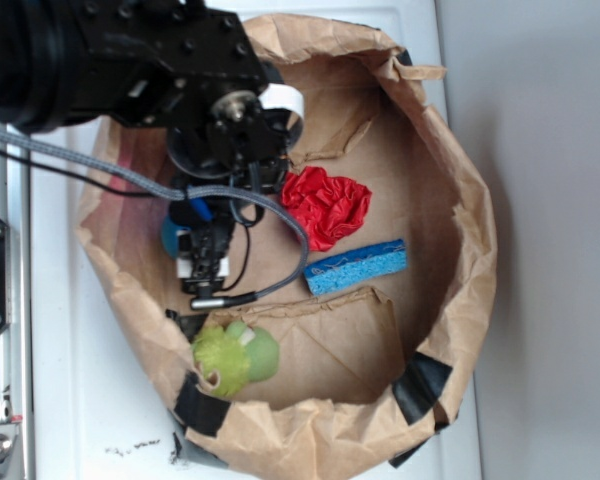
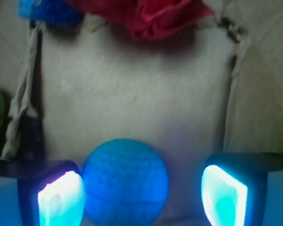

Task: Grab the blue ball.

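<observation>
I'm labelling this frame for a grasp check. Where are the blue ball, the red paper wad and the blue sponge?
blue ball (image 2: 124,181): wrist view, middle of its front face.
red paper wad (image 1: 326,205): exterior view, centre of the crumple.
blue sponge (image 1: 356,267): exterior view, middle of its top face.

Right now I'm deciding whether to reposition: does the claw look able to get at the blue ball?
Probably yes. In the wrist view the blue ball sits between the open claw's two fingers, nothing blocking it; it lies nearer one finger than the other.
</observation>
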Action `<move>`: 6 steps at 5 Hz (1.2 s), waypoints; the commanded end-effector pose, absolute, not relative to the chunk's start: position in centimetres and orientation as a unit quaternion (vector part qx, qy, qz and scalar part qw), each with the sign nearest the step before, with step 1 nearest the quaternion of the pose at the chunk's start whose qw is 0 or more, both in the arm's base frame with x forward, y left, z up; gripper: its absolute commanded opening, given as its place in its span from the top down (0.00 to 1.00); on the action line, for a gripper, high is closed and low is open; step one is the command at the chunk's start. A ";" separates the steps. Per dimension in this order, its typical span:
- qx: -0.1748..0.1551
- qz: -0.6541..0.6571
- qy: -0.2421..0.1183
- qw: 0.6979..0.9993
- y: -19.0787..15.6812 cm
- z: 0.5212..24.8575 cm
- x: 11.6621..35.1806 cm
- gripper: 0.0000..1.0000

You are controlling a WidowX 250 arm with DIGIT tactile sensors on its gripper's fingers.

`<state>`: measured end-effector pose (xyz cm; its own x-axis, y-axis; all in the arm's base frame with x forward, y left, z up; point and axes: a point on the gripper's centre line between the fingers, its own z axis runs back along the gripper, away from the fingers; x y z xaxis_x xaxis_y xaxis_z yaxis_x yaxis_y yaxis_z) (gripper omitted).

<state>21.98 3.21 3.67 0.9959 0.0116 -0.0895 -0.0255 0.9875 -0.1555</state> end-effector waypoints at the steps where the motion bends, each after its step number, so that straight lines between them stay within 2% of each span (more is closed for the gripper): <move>1: -0.068 0.012 0.024 0.997 3.1 4.2 24.7 1.00; 4: -0.078 0.020 0.016 0.997 3.7 4.5 27.1 1.00; 5: -0.095 0.013 0.020 0.995 3.5 6.6 27.6 1.00; 6: -0.125 0.002 0.012 0.992 3.6 11.3 26.4 1.00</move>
<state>25.67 2.78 9.14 0.9950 -0.0138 -0.0989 -0.0131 0.9638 -0.2664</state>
